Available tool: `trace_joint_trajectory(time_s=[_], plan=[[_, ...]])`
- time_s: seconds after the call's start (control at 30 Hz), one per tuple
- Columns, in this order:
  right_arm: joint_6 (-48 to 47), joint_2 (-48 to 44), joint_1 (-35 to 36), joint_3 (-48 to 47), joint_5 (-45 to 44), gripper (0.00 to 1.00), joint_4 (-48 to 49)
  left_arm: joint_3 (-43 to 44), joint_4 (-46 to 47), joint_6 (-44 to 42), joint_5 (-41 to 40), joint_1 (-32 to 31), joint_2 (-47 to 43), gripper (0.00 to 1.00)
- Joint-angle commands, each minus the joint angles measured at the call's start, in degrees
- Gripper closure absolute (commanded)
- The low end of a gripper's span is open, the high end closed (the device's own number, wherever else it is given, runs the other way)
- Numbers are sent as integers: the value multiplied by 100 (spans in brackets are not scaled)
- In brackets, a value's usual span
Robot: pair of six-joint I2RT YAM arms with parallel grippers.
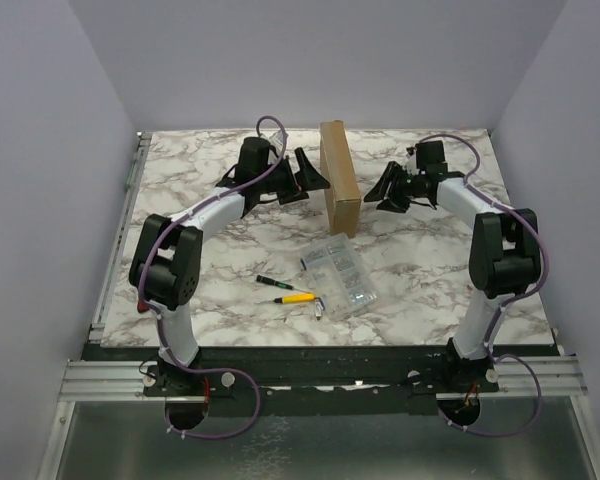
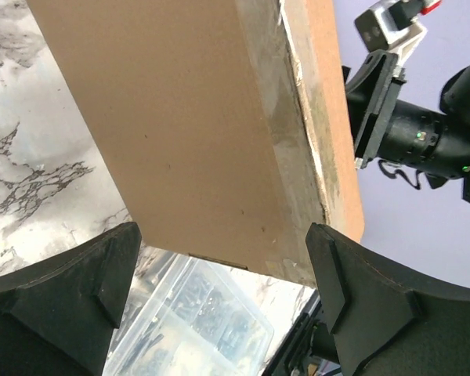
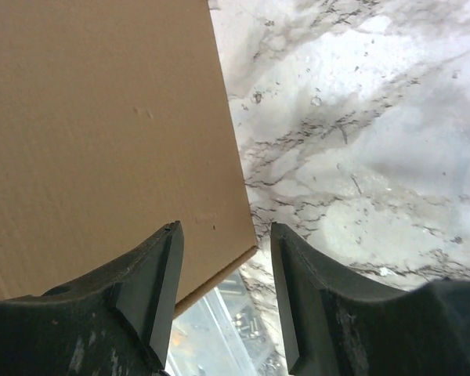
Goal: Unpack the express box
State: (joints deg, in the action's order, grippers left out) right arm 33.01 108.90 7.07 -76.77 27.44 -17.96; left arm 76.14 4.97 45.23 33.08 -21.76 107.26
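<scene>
While the clear case (image 1: 342, 275) lies out on the table (image 1: 200, 170), the express box (image 1: 339, 175) stands on edge; unpacking looks far from done.
Top: the box sits between the left gripper (image 1: 308, 178) and the right gripper (image 1: 388, 190). Left wrist: jaws wide apart, empty, box just ahead. Right wrist: jaws partly apart, empty, box corner beside one finger (image 3: 141, 290).

No text, label, brand mark, number or sign is showing clearly enough to be read in any of the three views. The express box (image 1: 339, 175) is presenting only plain brown cardboard faces, with no print on them.
</scene>
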Motion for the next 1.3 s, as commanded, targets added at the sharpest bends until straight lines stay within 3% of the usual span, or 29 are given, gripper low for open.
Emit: trace_joint_trajectory(time_s=[0.0, 0.27, 0.43, 0.53, 0.63, 0.77, 0.87, 0.97, 1.03, 1.13, 1.27], plan=[[-372, -327, 27, -263, -428, 42, -454, 207, -604, -487, -190, 9, -138, 3], [-806, -405, 22, -717, -1081, 35, -1000, 370, -1266, -978, -407, 98, -417, 2], [-1098, -517, 22, -770, -1344, 34, -1268, 600, -2167, -1366, -519, 446, -765, 1], [-1230, -787, 34, -469, -1543, 34, -1256, 577, -2985, -1906, -1242, 654, -1367, 1], [-1277, -1151, 138, -67, -1564, 34, -1076, 206, -3675, -2009, -2512, 816, -2091, 1], [-1138, -1622, 242, 463, -1299, 33, -748, -578, -4464, -1167, -4320, 1192, -3018, 1], [-991, -1927, 244, 811, -1048, 33, -476, -1215, -4674, -699, -4930, 1655, -3653, 1], [-953, -2200, 247, 1080, -993, 33, -292, -1798, -5368, 709, -5605, 2065, -4293, 1], [-922, -2328, 256, 1171, -1045, 33, -246, -2178, -5585, 1655, -5674, 2392, -4693, 1], [-868, -2413, 255, 1185, -854, 33, -223, -2664, -5551, 2414, -5411, 2494, -5013, 1], [-838, -2636, 259, 1305, -815, 33, -113, -2968, -6178, 3177, -5298, 2778, -4574, 1]])
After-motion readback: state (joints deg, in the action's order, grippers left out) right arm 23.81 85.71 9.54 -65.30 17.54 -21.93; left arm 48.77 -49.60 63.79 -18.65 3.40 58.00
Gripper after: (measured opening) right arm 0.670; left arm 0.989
